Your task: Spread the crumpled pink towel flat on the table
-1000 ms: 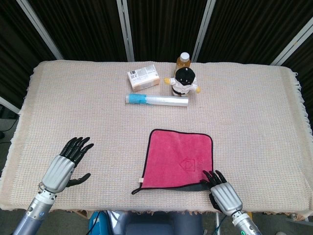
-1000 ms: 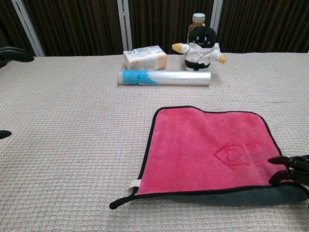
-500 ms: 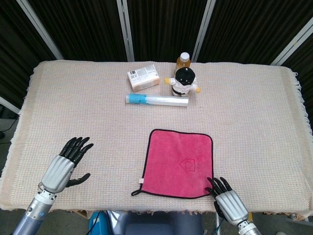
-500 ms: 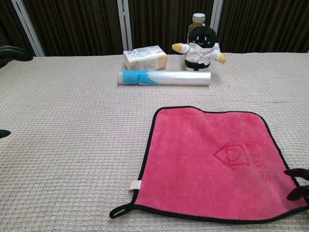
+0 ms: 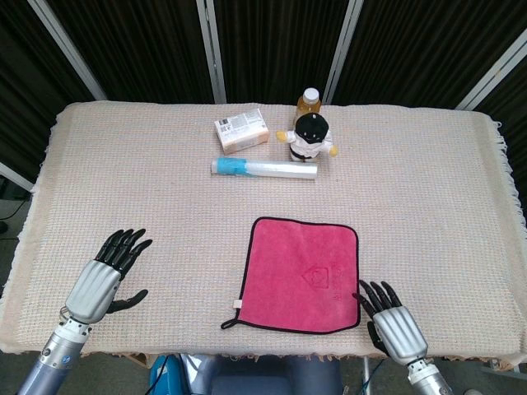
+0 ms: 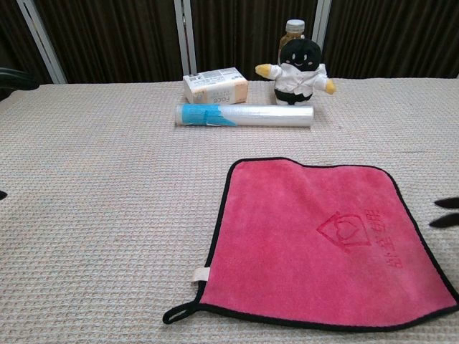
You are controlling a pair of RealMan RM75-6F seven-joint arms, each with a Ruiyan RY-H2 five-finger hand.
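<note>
Pink towel: flat on counter, front centre-right. Plush, near-square, black piping; embossed house-and-heart logo w/ characters I can't read; hang loop at near-left corner. Edges approx square to counter, no clear long axis. Counter cloth beige, waffle weave. Box at rear, print illegible. Left hand: fingers apart, holds nothing, well left of towel. Right hand: fingers spread, empty, just beside towel's near-right corner.
</note>
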